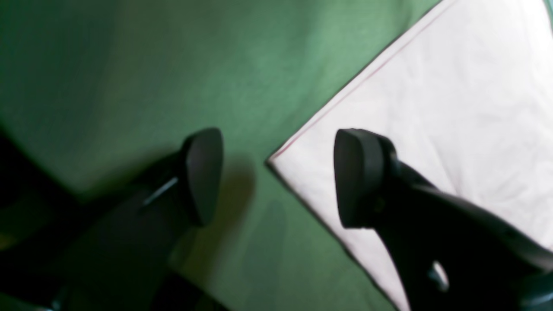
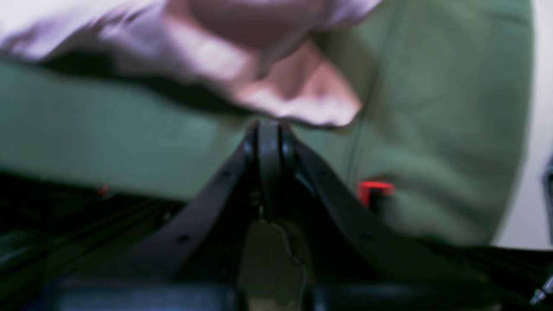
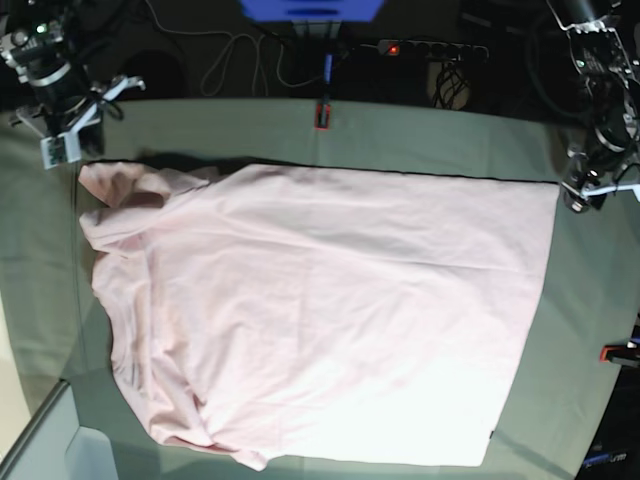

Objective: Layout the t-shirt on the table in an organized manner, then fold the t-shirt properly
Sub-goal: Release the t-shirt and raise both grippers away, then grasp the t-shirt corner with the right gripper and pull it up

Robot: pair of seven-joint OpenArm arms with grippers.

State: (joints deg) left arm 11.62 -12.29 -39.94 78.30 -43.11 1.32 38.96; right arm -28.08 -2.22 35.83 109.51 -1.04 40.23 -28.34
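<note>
The t-shirt (image 3: 320,310) is spread across the middle of the table (image 3: 440,135), plain pale pink side up, with no lettering to be seen. Its far and right-hand edges are laid straight in the base view, while the left-hand portion is rumpled, with a bunched fold at the upper-left corner and loose creases down toward the near-left corner. In the left wrist view a square corner of the shirt (image 1: 432,129) is seen lying flat on the green cloth (image 1: 216,65). The left gripper (image 1: 278,177) is held over that corner with its fingers (image 1: 358,177) spread well apart: one is over the pink fabric and the other over bare cloth, and nothing is held between them. The right gripper (image 2: 270,129) is seen with its fingers pressed together; a crumpled pink flap of the shirt (image 2: 298,90) lies just beyond the tips, but no fabric is pinched. A red-orange clamp (image 3: 321,115) is fixed at the far edge of the table, and another clamp (image 3: 618,352) at its right edge.
</note>
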